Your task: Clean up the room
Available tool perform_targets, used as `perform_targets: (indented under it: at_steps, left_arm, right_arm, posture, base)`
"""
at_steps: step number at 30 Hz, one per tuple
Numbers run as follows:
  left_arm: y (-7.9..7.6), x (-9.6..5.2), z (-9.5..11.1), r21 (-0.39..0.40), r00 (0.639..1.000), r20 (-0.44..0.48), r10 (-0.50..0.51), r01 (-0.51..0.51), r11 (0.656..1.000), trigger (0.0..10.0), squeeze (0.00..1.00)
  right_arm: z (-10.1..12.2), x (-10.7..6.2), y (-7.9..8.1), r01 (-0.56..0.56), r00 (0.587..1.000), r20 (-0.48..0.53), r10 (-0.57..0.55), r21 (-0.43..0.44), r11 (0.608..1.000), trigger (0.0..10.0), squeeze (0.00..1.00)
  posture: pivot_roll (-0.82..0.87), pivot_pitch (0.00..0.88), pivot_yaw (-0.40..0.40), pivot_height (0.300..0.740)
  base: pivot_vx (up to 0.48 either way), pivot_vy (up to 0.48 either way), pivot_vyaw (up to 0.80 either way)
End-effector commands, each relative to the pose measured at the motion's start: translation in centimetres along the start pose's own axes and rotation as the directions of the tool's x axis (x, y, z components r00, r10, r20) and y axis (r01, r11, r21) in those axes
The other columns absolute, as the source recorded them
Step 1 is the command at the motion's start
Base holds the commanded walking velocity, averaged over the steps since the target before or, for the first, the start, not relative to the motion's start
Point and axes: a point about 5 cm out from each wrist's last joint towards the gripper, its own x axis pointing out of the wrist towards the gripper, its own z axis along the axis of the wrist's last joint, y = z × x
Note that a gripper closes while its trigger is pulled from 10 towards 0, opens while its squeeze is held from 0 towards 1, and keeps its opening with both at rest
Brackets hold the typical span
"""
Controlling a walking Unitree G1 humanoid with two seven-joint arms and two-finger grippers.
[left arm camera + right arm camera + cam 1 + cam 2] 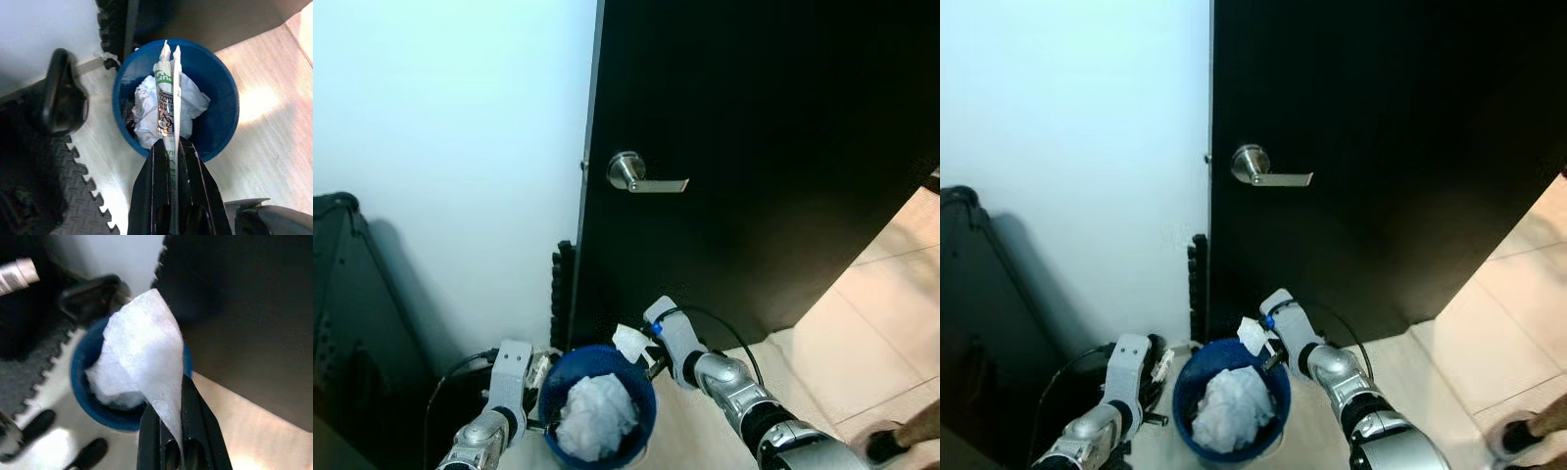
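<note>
Over the blue bin [222, 93] by the black door [764, 117], I hold both loads for dropping. L gripper [168, 147] pinches a printed wrapper [167, 98]; R gripper [171, 396] pinches a white tissue [142, 342], both w/ fingers closed above crumpled paper [597, 416].

Head views are kinda split: the wall [450, 117] is bright, almost washed out with a bluish tint, while the door [764, 147] is near pure black with zero detail. The handle [631, 174] catches a small glint. A soft shadow falls on the wall beside the dark case [342, 294]. The floor [264, 98] has a warm glare patch in the left wrist view. The tissue [142, 357] in the right wrist view is fairly sharp against a blurry background
</note>
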Motion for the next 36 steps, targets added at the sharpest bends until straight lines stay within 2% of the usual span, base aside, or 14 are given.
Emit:
perform_targets:
  at_steps: [1,9,14,15,16,17,18,19,20,25,30,31,32,36]
  left_arm:
    - [-1.1,0.2,-0.6,0.0,0.998,-0.043,-0.038,0.038,0.999,10.0,0.0]
    - [-2.1,0.3,-0.5,0.051,0.988,-0.053,-0.142,0.145,0.988,10.0,0.0]
    - [-1.9,0.4,0.0,0.248,0.985,-0.07,-0.158,0.17,0.954,10.0,0.0]
    - [-1.3,0.4,0.4,0.341,0.991,-0.069,-0.112,0.129,0.931,10.0,0.0]
    - [-1.3,0.4,0.4,0.341,0.991,-0.069,-0.112,0.129,0.931,10.0,0.0]
    - [-0.4,0.6,1.4,0.475,0.999,-0.037,-0.032,0.046,0.879,10.0,0.04]
    - [0.2,0.7,2.3,0.543,1.0,0.008,0.014,-0.016,0.84,10.0,0.91]
    - [0.2,0.7,2.3,0.543,1.0,0.008,0.014,-0.016,0.84,10.0,0.91]
    - [0.6,0.8,3.6,0.614,0.997,0.07,0.043,-0.077,0.786,10.0,1.0]
    - [1.2,1.1,7.0,0.689,0.976,0.206,0.072,-0.197,0.698,10.0,1.0]
    - [0.9,1.3,6.9,0.624,0.984,0.167,0.063,-0.155,0.766,10.0,1.0]
    - [0.4,1.3,6.3,0.606,0.988,0.148,0.04,-0.122,0.786,10.0,0.85]
    - [-0.1,1.4,5.7,0.593,0.99,0.139,0.023,-0.102,0.798,10.0,0.01]
    - [-1.4,1.3,4.0,0.5,0.995,0.096,-0.032,-0.02,0.866,10.0,0.0]
  right_arm:
    - [-0.8,-0.2,-0.1,0.008,0.999,-0.049,-0.01,-0.035,0.999,10.0,0.0]
    - [0.2,0.3,0.2,0.02,0.999,-0.042,-0.024,-0.095,0.995,10.0,0.0]
    - [0.6,0.5,0.3,0.019,1.0,-0.023,-0.021,-0.097,0.995,10.0,0.0]
    - [0.7,0.4,0.3,0.024,1.0,-0.016,-0.026,-0.092,0.995,10.0,0.0]
    - [0.7,0.4,0.3,0.024,1.0,-0.016,-0.026,-0.092,0.995,10.0,0.0]
    - [0.7,0.4,0.2,0.034,0.999,-0.01,-0.035,-0.091,0.995,10.0,0.0]
    - [0.7,0.4,0.2,0.043,0.999,-0.004,-0.043,-0.088,0.995,10.0,0.0]
    - [0.7,0.4,0.2,0.043,0.999,-0.004,-0.043,-0.088,0.995,10.0,0.0]
    - [0.6,0.3,0.1,0.051,0.999,0.002,-0.051,-0.083,0.995,10.0,0.0]
    - [0.3,0.1,-0.1,0.07,0.997,0.014,-0.07,-0.064,0.995,10.0,0.0]
    - [-0.1,-0.2,-0.2,0.078,0.997,0.009,-0.077,-0.067,0.995,10.0,0.0]
    - [-0.2,-0.2,-0.3,0.08,0.997,0.008,-0.079,-0.067,0.995,10.0,0.0]
    - [-0.1,-0.2,-0.3,0.081,0.997,0.008,-0.081,-0.068,0.994,10.0,0.0]
    - [0.2,-0.1,-0.3,0.073,0.997,0.013,-0.073,-0.079,0.994,10.0,0.0]
  posture:
    - [0.05,0.0,-0.136,0.739]
    - [0.04,0.0,-0.132,0.739]
    - [0.01,0.0,-0.127,0.739]
    - [0.0,0.0,-0.119,0.739]
    - [0.0,0.0,-0.119,0.739]
    - [-0.01,0.0,-0.112,0.739]
    - [-0.01,0.0,-0.11,0.739]
    - [-0.01,0.0,-0.11,0.739]
    - [-0.03,0.0,-0.097,0.739]
    - [-0.05,0.0,-0.086,0.739]
    - [-0.06,0.01,-0.075,0.739]
    - [-0.06,0.013,-0.077,0.739]
    - [-0.06,0.013,-0.077,0.739]
    - [-0.06,0.014,-0.094,0.739]
  base:
    - [0.0,0.0,0.0]
    - [0.0,0.0,0.0]
    - [0.0,0.0,0.0]
    - [0.0,0.0,0.0]
    - [0.0,0.0,0.0]
    - [0.0,0.0,0.0]
    - [0.0,0.0,0.0]
    - [0.0,0.0,0.0]
    - [0.0,0.0,0.0]
    - [0.0,0.0,0.0]
    - [0.0,0.0,0.0]
    - [0.0,0.0,0.0]
    - [0.0,0.0,0.0]
    - [0.0,0.0,0.0]
